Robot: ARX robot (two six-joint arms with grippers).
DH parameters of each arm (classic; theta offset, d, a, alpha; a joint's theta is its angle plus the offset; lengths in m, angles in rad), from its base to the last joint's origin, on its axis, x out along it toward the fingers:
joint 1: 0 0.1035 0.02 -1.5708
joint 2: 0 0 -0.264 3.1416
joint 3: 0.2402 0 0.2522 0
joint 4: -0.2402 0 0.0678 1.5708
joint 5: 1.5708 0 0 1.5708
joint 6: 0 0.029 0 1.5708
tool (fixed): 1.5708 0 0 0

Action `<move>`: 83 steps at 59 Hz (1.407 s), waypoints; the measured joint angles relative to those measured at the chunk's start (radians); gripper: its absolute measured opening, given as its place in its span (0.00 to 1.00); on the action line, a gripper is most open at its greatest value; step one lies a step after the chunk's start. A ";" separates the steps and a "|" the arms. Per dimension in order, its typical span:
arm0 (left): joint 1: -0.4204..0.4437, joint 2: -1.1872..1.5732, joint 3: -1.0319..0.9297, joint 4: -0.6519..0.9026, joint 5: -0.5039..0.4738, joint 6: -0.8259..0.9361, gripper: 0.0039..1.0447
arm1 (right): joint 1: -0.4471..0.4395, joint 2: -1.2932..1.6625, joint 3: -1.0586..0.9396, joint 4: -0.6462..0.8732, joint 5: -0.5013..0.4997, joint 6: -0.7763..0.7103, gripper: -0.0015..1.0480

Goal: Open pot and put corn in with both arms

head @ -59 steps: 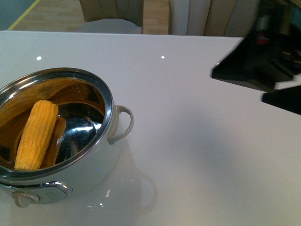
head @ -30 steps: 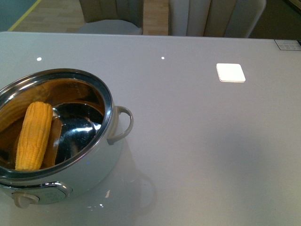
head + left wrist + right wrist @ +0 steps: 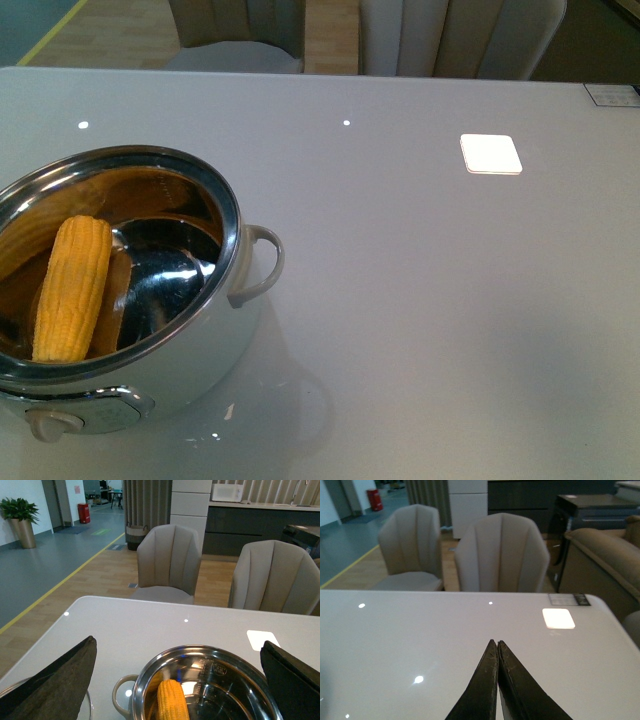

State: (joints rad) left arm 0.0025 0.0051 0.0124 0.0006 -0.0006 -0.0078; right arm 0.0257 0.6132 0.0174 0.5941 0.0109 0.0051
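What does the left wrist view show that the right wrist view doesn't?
Only the left wrist view shows the pot, uncovered, with the corn inside, framed by the left gripper with its fingers spread wide, plus a potted plant far off. Only the right wrist view shows the right gripper closed and empty, and a sofa. Both show the white table, two beige chairs behind it and a bright square patch.

Black tapered jaws, matte, wedge-shaped
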 joint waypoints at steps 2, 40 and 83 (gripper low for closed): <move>0.000 0.000 0.000 0.000 0.000 0.000 0.94 | -0.015 -0.028 0.000 -0.024 0.000 0.000 0.02; 0.000 0.000 0.000 0.000 0.000 0.000 0.94 | -0.022 -0.349 0.000 -0.330 -0.008 0.000 0.02; 0.000 0.000 0.000 0.000 0.000 0.000 0.94 | -0.023 -0.607 0.000 -0.592 -0.009 -0.002 0.16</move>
State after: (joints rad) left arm 0.0025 0.0055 0.0124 0.0002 -0.0002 -0.0078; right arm 0.0032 0.0063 0.0170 0.0017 0.0021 0.0032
